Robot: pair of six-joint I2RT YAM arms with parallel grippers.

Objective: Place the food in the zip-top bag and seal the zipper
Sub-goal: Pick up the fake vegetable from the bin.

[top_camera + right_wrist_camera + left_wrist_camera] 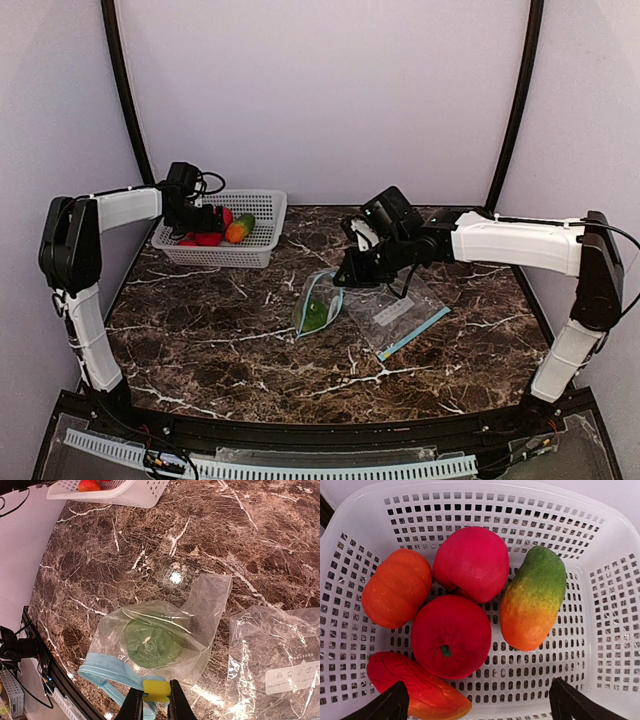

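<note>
White mesh basket [485, 510] below the left pincer [480, 700]; flat second bag [272, 660] just right of the right pincer [156, 702]; marble table [200, 540] beneath.

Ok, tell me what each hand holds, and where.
Right hand pinches the zip-top bag by its yellow zipper slider; left hand, open above the basket, holds nothing.

The white-shelled, black-jointed left arm [125, 208] rises from its base, bends at the elbow and reaches level toward the white mesh plastic basket [262, 240]. Its left gripper [205, 218] hangs over the basket's inside, pointing down, with black fingers [395, 702] spread wide and nothing between them. The matching right arm [510, 243] stretches out well to the right of the basket, wrist dipped. The right gripper [350, 275] pinches a small yellow tab [156, 690] between nearly closed fingers.
</note>
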